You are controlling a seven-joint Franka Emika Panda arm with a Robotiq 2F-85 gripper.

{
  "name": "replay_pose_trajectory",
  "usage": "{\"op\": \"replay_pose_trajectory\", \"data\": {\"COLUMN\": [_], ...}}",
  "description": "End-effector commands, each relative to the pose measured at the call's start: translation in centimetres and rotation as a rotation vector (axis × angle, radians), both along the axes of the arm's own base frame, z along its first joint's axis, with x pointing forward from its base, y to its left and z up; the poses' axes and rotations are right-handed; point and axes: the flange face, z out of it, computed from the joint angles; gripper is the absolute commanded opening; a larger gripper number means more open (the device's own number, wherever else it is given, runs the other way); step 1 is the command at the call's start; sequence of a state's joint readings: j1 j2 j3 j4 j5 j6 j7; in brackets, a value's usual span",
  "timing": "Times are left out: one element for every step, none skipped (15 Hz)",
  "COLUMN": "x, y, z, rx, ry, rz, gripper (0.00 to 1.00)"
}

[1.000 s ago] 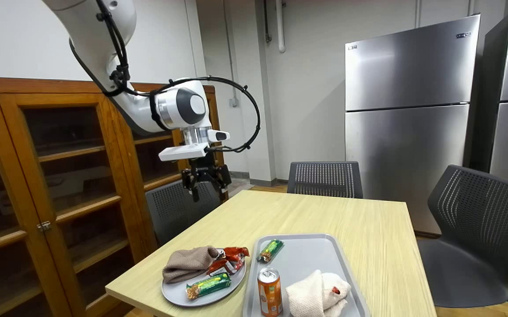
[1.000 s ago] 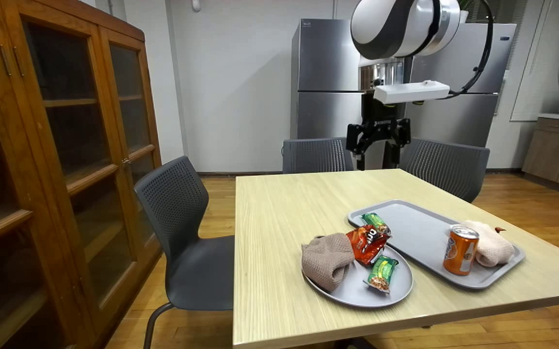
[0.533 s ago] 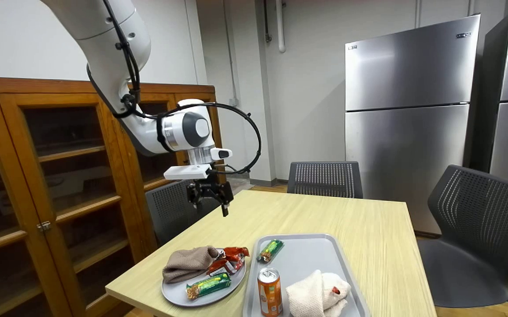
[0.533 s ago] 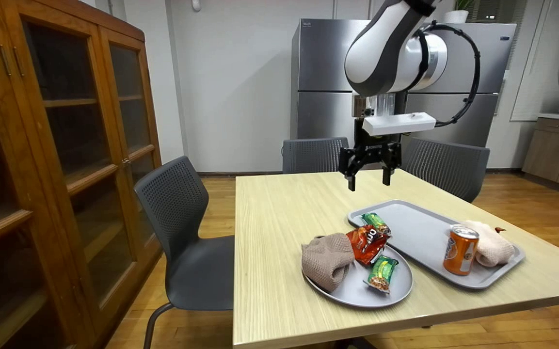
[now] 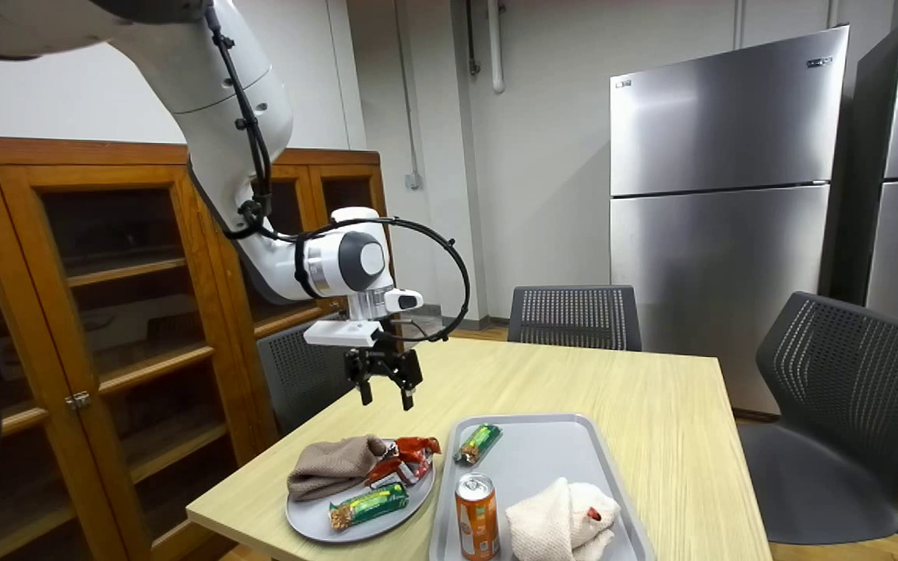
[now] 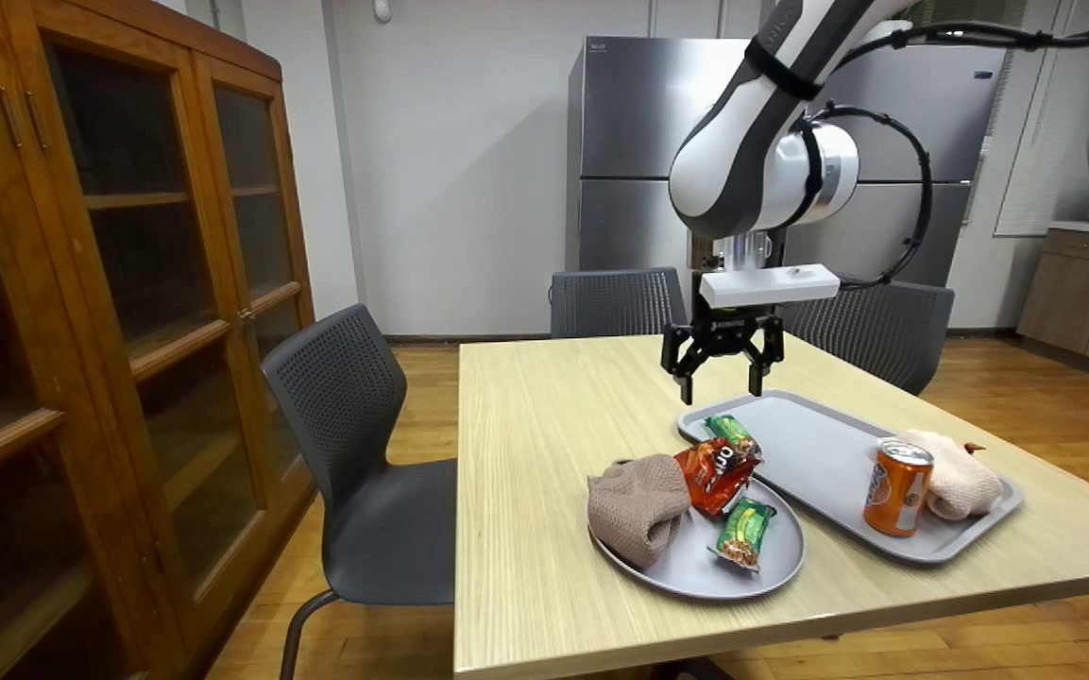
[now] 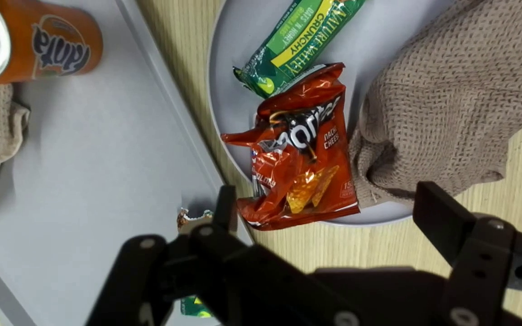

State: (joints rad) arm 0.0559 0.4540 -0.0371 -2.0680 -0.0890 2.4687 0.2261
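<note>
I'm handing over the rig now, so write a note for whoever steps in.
Black two-finger gripper: open, empty, above the pale wood-grain table.
On the round grey plate: crumpled red foil chip bag, brown waffle-weave cloth, green foil-wrapped bar.
On the rectangular grey tray: upright orange metal can, cream textured cloth, another green bar.
Done: jaws spread over table.
Left: nothing grasped yet.

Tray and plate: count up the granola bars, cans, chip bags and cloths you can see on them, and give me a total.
Granola bars: 2
Can: 1
Chip bag: 1
Cloths: 2
Total: 6, leaving out an unidentified red bit in the pale one
</note>
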Motion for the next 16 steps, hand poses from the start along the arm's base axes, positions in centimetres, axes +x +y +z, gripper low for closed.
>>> {"op": "replay_pose_trajectory", "data": {"x": [1.4,1.6,1.8,2.0,2.2,2.4,2.6,2.7,2.8,2.9,3.0,3.0,3.1,3.2,3.2,3.3], "y": [-0.6,-0.8,-1.1,-1.4,-1.7,-1.9,-2.1,-2.3,-2.5,-2.6,-2.6,-2.7,-2.7,-2.7,-2.7,-2.7], "z": [-1.5,-2.0,-2.5,-3.0,-3.3,-3.6,-3.9,-4.3,-4.7,-5.1,-5.4,-5.8,-6.1,-6.4,-6.7,-6.8], "rx": [0.026,0.029,0.031,0.031,0.026,0.022,0.018,0.013,0.009,0.008,0.006,0.005,0.006,0.005,0.006,0.005], "ry": [0.02,0.025,0.03,0.035,0.035,0.038,0.041,0.044,0.048,0.053,0.057,0.061,0.065,0.069,0.073,0.075], "rz": [-0.06,-0.078,-0.095,-0.112,-0.123,-0.132,-0.139,-0.144,-0.149,-0.153,-0.158,-0.162,-0.165,-0.168,-0.169,-0.17], "gripper": [1.0,1.0,1.0,1.0,1.0,1.0,1.0,1.0,1.0,1.0,1.0,1.0,1.0,1.0,1.0,1.0]}}
